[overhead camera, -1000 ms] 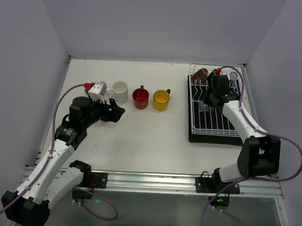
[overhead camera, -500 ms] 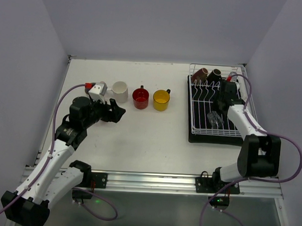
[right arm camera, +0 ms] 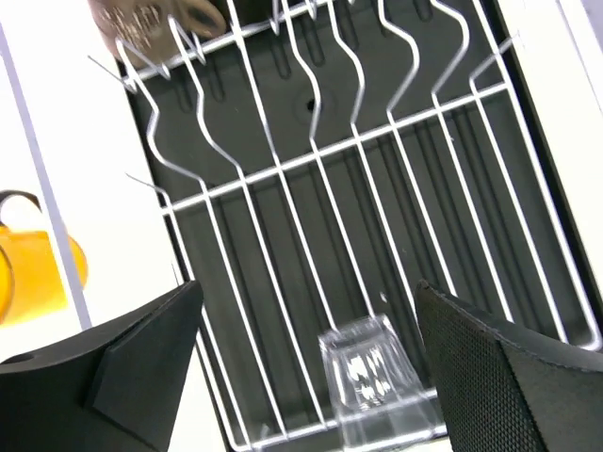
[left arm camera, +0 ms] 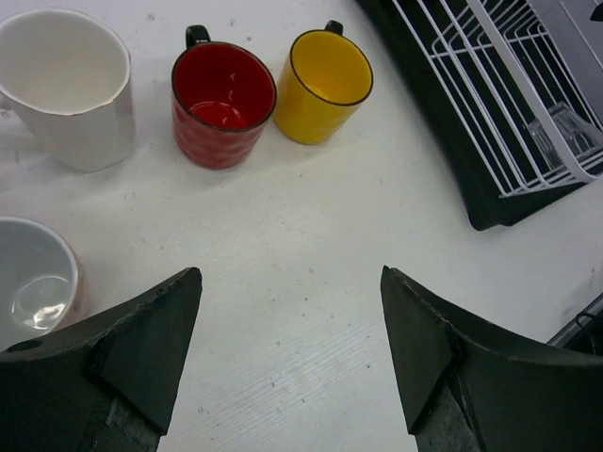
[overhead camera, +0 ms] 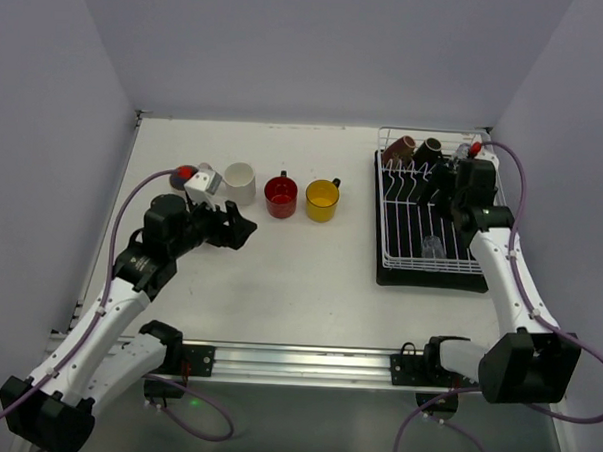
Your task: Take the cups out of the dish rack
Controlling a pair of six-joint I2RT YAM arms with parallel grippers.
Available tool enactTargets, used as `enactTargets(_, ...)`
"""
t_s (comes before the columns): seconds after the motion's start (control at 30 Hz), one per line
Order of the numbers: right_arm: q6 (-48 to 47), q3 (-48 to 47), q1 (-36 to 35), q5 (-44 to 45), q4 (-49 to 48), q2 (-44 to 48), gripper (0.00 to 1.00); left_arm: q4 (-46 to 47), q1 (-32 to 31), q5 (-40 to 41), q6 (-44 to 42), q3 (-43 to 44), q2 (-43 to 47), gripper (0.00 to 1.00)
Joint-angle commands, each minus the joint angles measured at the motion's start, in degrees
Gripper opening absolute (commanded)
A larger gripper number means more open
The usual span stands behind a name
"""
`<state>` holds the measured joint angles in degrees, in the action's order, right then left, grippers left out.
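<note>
Fingers (left arm camera: 141,358) of the L gripper (left arm camera: 290,278) stand wide apart over the table (overhead camera: 309,276), holding nothing. R gripper (right arm camera: 309,292) is spread too, above the dish rack (overhead camera: 407,221).

Top view shows 3 on the table in a row: white mug (overhead camera: 240,181), red mug (overhead camera: 281,196), yellow mug (overhead camera: 322,199). L wrist cam adds a 4th, a pale cup (left arm camera: 33,282), hidden under the arm from above.

In the rack: 1 brown mug (overhead camera: 402,145) and 1 black mug (overhead camera: 428,148) at the far end, 1 clear glass (right arm camera: 372,372) at the near end.

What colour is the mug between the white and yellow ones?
Red mug; the left wrist view shows it best.
</note>
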<state>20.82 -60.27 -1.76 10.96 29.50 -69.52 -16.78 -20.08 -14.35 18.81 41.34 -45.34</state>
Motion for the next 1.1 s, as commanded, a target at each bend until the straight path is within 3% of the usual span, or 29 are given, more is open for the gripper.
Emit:
enactTargets(0.0,-3.0,-0.9,0.0,1.6,11.4,-0.5,0.96,1.7,-2.8,-0.9,-1.2,0.1,-0.6,0.81)
enactTargets(0.2,-3.2,0.0,0.1,-2.6,17.0,-2.0,0.95,0.3,-9.1,1.7,-2.2,0.9,0.4,0.81)
enactTargets(0.33,-3.5,-3.4,0.2,0.3,21.3,-10.6,0.94,0.4,-11.6,2.1,-2.1,0.5,2.2,0.81)
enactTargets(0.57,-2.9,-4.6,0.0,0.6,22.4,-16.5,0.85,0.2,-14.6,3.1,-2.4,0.7,4.2,0.82)
enactTargets(0.7,-2.5,-4.2,-0.1,0.8,22.1,-16.9,0.72,-0.1,-16.0,3.8,-2.6,0.8,4.3,0.82)
enactTargets(0.83,-1.8,-5.0,-0.4,0.9,21.0,-15.7,0.41,0.0,-16.2,3.4,-2.5,0.6,4.4,0.82)
enactTargets(1.0,-0.1,-6.5,-0.6,0.6,16.4,-10.8,0.29,0.9,-16.2,1.7,-2.1,0.4,3.7,0.82)
enactTargets(1.07,2.1,-5.7,-0.6,-1.0,13.9,-7.0,0.29,1.4,-16.2,0.5,-1.4,0.3,3.2,0.82)
